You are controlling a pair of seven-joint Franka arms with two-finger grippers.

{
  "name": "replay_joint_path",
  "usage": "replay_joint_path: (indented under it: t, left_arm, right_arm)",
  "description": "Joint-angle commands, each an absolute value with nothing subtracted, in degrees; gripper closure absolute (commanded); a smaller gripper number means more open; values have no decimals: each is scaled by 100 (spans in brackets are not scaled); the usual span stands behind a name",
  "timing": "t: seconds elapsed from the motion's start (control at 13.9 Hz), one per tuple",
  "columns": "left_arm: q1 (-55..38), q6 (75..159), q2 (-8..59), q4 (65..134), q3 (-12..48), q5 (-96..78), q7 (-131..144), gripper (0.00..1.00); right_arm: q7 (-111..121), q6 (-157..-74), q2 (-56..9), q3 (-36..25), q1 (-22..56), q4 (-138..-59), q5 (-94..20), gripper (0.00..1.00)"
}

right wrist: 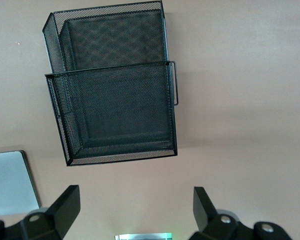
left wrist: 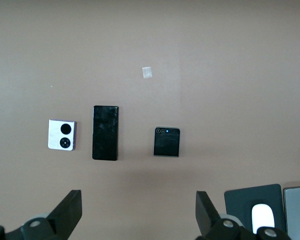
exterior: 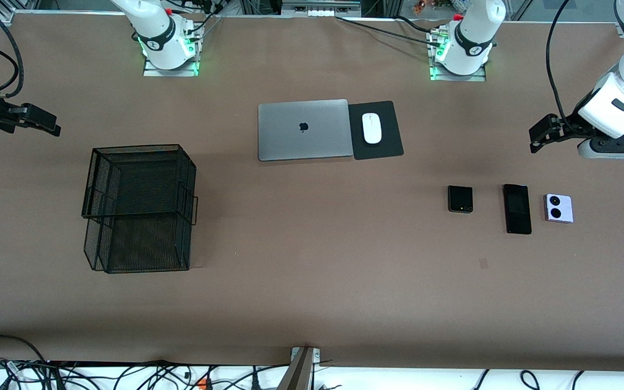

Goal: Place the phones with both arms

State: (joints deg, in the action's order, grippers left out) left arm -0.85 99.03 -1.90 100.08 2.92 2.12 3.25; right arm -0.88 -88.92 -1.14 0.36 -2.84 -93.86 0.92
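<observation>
Waiting with fingers apart, left claw (exterior: 533,142) hangs by the three phones (exterior: 517,208) rowed at its worktop end, right claw (exterior: 52,129) near the mesh tray (exterior: 138,208), likely dividing pickup and drop-off.

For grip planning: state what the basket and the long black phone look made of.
Basket: seemingly black wire mesh, matte; the table shows through its walls.
Long black phone: smooth, glossy face, likely glass; faint reflections show in the left wrist view.

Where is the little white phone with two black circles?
The lilac-white phone lies on the table toward the left arm's end, beside the long black phone, last in the row of three.
</observation>
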Motion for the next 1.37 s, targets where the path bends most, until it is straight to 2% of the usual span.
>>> replay_joint_path:
  t: [0.0,0.43,0.79,1.15,1.3]
  left_arm:
    - [-9,9686,-27,9879,360,220,307,0]
    - [201,9623,974,9905,299,852,237,0]
    - [623,11019,1756,10291,308,861,176,0]
    - [712,13091,2337,11230,299,861,-52,0]
    - [948,13630,2626,11364,308,870,-402,0]
  right_arm:
    - [-158,-8886,-141,0,-246,-9316,70,0]
    - [-158,-8886,-141,0,-246,-9316,70,0]
    - [-158,-8886,-141,0,-246,-9316,70,0]
    - [-158,-8886,-141,0,-246,-9316,62,0]
    - [-158,-8895,-141,0,-246,-9316,62,0]
